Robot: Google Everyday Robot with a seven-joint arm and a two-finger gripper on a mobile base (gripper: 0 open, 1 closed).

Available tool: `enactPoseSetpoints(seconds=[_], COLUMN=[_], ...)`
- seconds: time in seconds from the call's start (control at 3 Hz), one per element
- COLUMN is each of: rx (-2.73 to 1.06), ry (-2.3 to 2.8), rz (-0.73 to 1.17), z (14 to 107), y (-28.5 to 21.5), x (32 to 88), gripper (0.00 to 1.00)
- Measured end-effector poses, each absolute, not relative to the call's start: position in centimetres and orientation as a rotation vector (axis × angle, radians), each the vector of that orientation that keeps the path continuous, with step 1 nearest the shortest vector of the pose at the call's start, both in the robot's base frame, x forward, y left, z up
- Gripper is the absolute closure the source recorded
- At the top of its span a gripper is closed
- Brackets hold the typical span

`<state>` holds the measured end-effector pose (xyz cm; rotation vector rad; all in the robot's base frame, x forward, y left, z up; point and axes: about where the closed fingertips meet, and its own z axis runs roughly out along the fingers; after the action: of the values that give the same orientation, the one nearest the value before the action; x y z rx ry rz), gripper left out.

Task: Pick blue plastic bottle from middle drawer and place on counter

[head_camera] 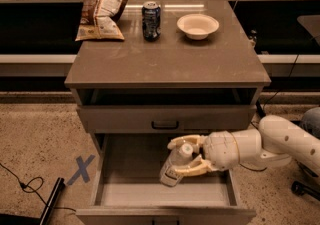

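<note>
Gripping blue plastic bottle [176,165]: tool [171,158], middle drawer [131,169] | counter [165,64]: can [151,19], bowl [197,25], bag [105,4] | speckled floor [40,134]

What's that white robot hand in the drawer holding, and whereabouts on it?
The gripper appears closed on the blue plastic bottle, its fingers either side of the shoulder just below the cap, inside the middle drawer.

X mark [80,170]: blue, on floor [40,134].
Bag [105,4], can [151,19], bottle [175,166]: print not readable.
Gripper [172,158]: in drawer [165,195], at bottle.
</note>
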<state>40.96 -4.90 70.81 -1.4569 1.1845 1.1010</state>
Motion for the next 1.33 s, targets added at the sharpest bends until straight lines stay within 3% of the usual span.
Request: enactPoseSetpoints(seconds=[1.0, 1.33], rx=[-1.504, -1.523], ry=[1.237, 1.231], rz=[1.067, 1.078], z=[76.6, 82.8], y=[-3.2, -2.9], x=[41.8, 43.2], gripper=[1.00, 1.00])
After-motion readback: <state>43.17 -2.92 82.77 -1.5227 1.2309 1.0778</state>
